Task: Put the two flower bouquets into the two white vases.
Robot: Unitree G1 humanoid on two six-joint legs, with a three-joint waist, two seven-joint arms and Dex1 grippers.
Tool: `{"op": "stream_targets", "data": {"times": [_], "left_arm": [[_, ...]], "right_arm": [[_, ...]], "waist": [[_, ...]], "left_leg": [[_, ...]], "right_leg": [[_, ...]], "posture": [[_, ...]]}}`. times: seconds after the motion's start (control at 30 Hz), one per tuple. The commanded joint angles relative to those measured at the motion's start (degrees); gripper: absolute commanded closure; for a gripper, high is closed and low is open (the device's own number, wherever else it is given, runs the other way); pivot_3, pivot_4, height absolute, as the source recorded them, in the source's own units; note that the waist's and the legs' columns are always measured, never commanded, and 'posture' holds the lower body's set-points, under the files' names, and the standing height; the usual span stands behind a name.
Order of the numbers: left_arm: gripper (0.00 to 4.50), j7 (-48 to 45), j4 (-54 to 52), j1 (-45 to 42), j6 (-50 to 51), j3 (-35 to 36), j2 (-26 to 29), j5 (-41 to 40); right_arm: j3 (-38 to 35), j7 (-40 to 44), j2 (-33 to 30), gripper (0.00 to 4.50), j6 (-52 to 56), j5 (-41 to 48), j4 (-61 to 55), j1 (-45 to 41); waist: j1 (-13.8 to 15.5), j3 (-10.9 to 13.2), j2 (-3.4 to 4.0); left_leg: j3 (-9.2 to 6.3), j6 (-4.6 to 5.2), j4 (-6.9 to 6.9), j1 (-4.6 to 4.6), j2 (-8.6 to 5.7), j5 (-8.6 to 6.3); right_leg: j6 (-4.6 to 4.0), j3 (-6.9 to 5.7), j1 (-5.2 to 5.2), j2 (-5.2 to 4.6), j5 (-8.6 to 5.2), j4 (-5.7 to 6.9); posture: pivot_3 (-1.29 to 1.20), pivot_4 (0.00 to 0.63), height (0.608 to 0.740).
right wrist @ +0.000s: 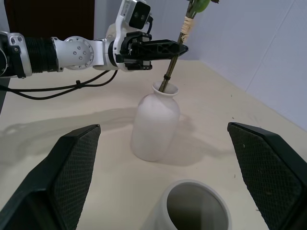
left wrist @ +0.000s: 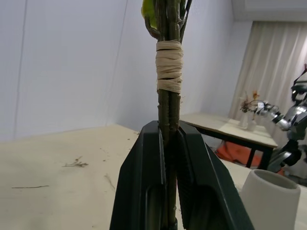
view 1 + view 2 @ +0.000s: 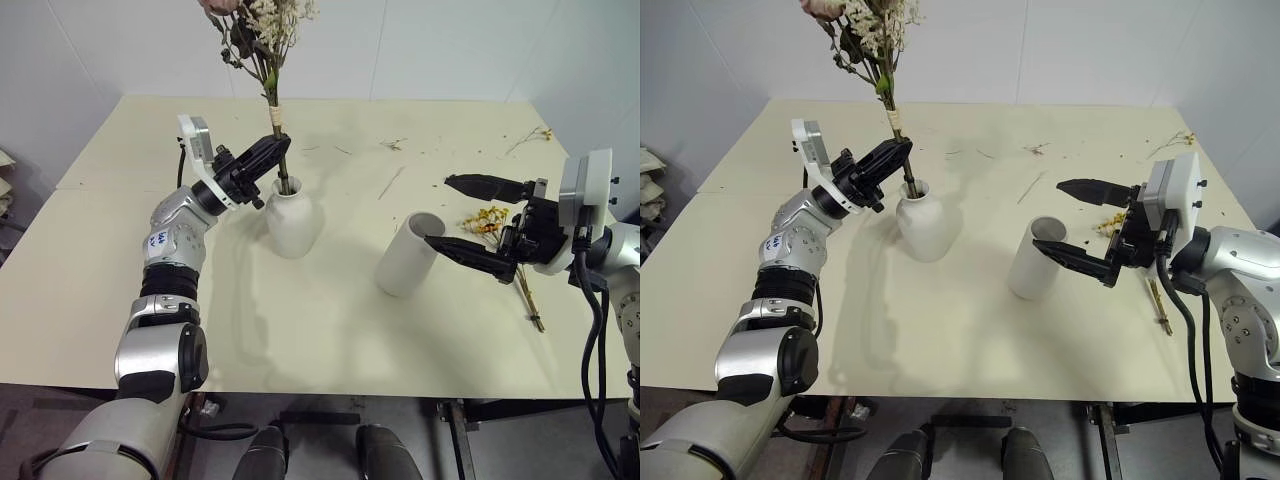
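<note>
Left eye view: the left gripper (image 3: 277, 152) is clamped tight on the stems of the rose bouquet (image 3: 262, 30), just under the tan wrapping, holding it upright. The stem ends reach into the narrow neck of the bottle-shaped vase (image 3: 294, 222), which stands upright on the cream table (image 3: 330, 320); the blooms and pale sprigs rise above the gripper toward the wall. Further right stands the wide-mouthed cylinder vase (image 3: 408, 254), empty, its mouth tipped a little toward the right gripper (image 3: 437, 213). That gripper holds nothing and its two black fingers are spread wide, one behind the cylinder's rim and one just beside it. Behind it, near the table's right edge, the yellow-orange bouquet (image 3: 490, 220) lies flat, its long thin stems pointing toward the front edge
</note>
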Motion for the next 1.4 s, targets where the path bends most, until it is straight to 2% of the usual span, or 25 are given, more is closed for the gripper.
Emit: {"op": "stream_targets", "data": {"times": [0.03,0.3,0.4,0.57,0.67,0.73,0.8,0.93,1.07,1.17,1.4], "left_arm": [[3.44,-2.5,-2.0,0.8,-1.0,-1.0,0.8,0.7],[0.96,-3.9,-5.2,2.9,0.1,-2.3,5.6,2.2],[0.02,-3.7,-6.1,3.1,0.2,-3.7,9.3,4.6],[0.02,-8.3,-6.5,2.7,2.8,-6.5,18.3,7.9],[0.02,-14.2,-9.5,3.4,4.8,-7.1,22.8,6.9],[0.02,-18.4,-14.4,4.2,9.2,-6.4,26.7,4.4],[0.02,-20.2,-19.2,6.1,12.4,-6.2,29.3,3.2],[0.02,-18.6,-34.2,13.3,19.7,-3.4,31.8,-2.4],[0.02,-13.0,-44.8,18.5,23.7,-1.4,30.3,-6.0],[0.02,-10.0,-50.8,24.4,25.4,1.3,30.0,-8.3],[0.02,-3.5,-60.1,32.1,28.5,6.0,29.8,-13.1]], "right_arm": [[-1.7,-0.8,0.3,0.00,-0.6,0.9,-2.3,0.1],[-1.6,-1.0,0.6,0.00,-1.0,0.7,-1.7,-0.1],[-1.3,-0.8,0.5,0.00,-1.1,0.4,-1.6,-0.1],[-0.7,-0.1,-3.7,0.00,-0.2,-3.8,2.3,-1.1],[-0.1,-1.0,-8.1,0.00,2.2,-7.4,8.7,-4.4],[1.7,-1.9,-12.8,0.00,6.0,-11.3,15.7,-8.0],[3.7,0.8,-16.7,0.00,7.6,-13.5,21.5,-10.1],[13.1,5.4,-21.3,0.00,13.6,-21.2,38.2,-19.3],[19.2,10.9,-19.9,0.00,9.9,-27.7,51.2,-25.6],[25.3,12.2,-15.8,0.00,7.1,-34.7,61.2,-32.3],[31.5,15.4,-10.5,0.00,0.9,-44.8,77.9,-38.9]], "waist": [[0.0,0.0,0.00],[-0.1,0.0,0.00],[0.0,0.0,0.00],[-0.2,0.0,0.01],[-0.1,0.0,0.01],[-0.2,0.0,0.06],[-0.2,0.0,0.06],[-0.3,0.0,0.14],[-0.4,0.0,0.18],[-1.1,0.1,0.23],[-1.9,0.1,0.24]], "left_leg": [[0.00,0.00,0.00,0.00,0.00,0.00],[-0.01,0.00,-0.04,0.01,0.04,0.00],[-0.01,0.00,-0.03,0.01,0.03,0.00],[0.00,0.00,-0.07,0.01,0.03,0.00],[0.00,0.00,-0.14,0.03,0.04,0.00],[0.00,0.00,-0.15,0.01,0.04,0.00],[0.05,0.00,-0.21,-0.02,0.05,0.00],[0.10,0.00,-0.60,0.09,0.16,0.00],[0.15,0.00,-0.64,0.04,0.20,0.00],[0.21,-0.01,-0.65,0.04,0.19,0.00],[0.27,-0.03,-0.74,0.05,0.25,-0.01]], "right_leg": [[0.00,0.00,0.00,0.00,0.00,0.00],[-0.02,0.00,-0.02,0.05,0.01,0.01],[-0.02,0.00,0.00,0.05,0.01,0.00],[-0.03,0.01,-0.03,0.05,0.02,-0.02],[-0.04,0.01,-0.03,0.06,0.01,-0.05],[-0.05,0.01,-0.03,0.05,0.02,-0.07],[-0.10,0.05,-0.09,0.04,0.02,-0.12],[-0.25,0.02,-0.12,0.06,-0.07,-0.23],[-0.25,0.02,-0.14,0.09,-0.06,-0.36],[-0.22,0.06,-0.15,0.08,-0.05,-0.41],[-0.22,0.11,-0.22,0.14,-0.05,-0.43]], "posture": [[0.00,0.150,0.740],[0.00,0.150,0.740],[0.00,0.150,0.740],[0.00,0.150,0.740],[0.00,0.150,0.740],[0.00,0.150,0.740],[0.00,0.150,0.740],[0.00,0.150,0.740],[0.00,0.150,0.740],[0.00,0.150,0.740],[0.00,0.150,0.740]]}}
